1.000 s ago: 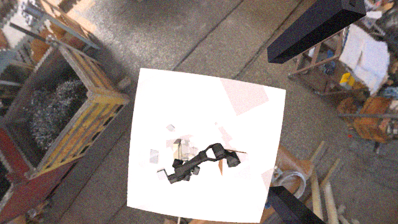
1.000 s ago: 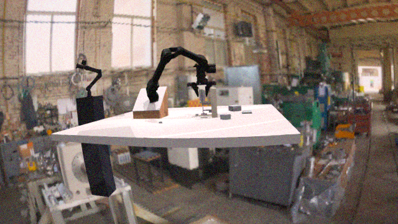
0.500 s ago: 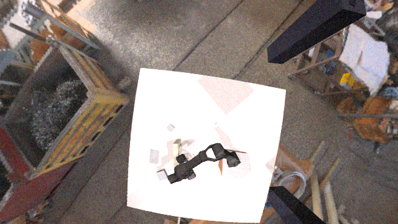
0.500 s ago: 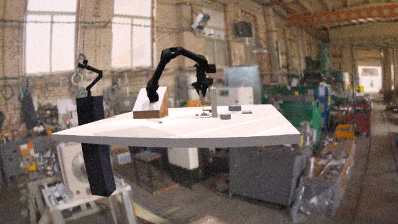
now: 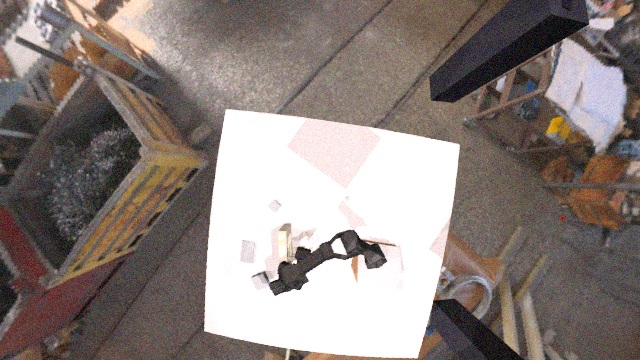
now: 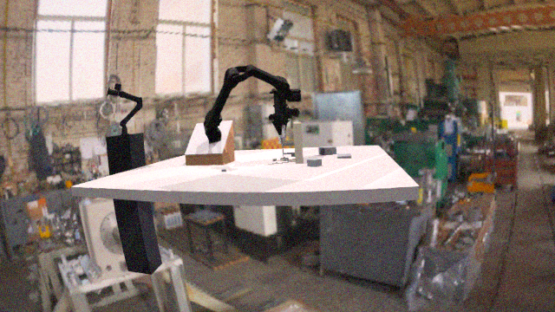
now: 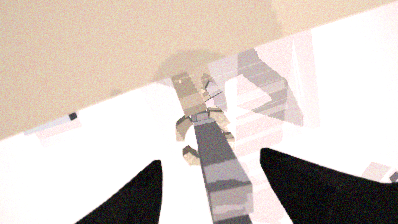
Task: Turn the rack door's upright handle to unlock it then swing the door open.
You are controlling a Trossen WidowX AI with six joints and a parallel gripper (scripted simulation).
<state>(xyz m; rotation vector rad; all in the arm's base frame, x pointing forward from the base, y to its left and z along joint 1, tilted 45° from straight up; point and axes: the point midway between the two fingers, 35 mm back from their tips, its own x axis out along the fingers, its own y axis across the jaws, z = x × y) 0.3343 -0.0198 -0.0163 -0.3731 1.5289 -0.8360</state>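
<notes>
The dark grey handle (image 7: 220, 160) stands upright between my open fingers in the wrist view, with space on both sides. My gripper (image 7: 212, 161) (image 6: 281, 133) is open and points down beside the rack's pale upright panel (image 6: 298, 143) (image 5: 288, 240). Tan fittings (image 7: 189, 92) show around the handle's far end. A large beige surface (image 7: 125, 45) fills the top of the wrist view; I cannot tell whether it is door or frame. The arm hides much of the rack from above, so the door's angle cannot be read.
Grey blocks (image 6: 314, 162) (image 6: 327, 151) (image 5: 274, 205) and a flat grey piece (image 5: 247, 251) (image 6: 343, 156) lie near the rack. A pale block (image 5: 260, 280) is by the arm's wrist. A tiny dark piece (image 6: 224, 170) lies nearer the table's front. The arm stands on a wedge-shaped wooden base (image 6: 204, 159).
</notes>
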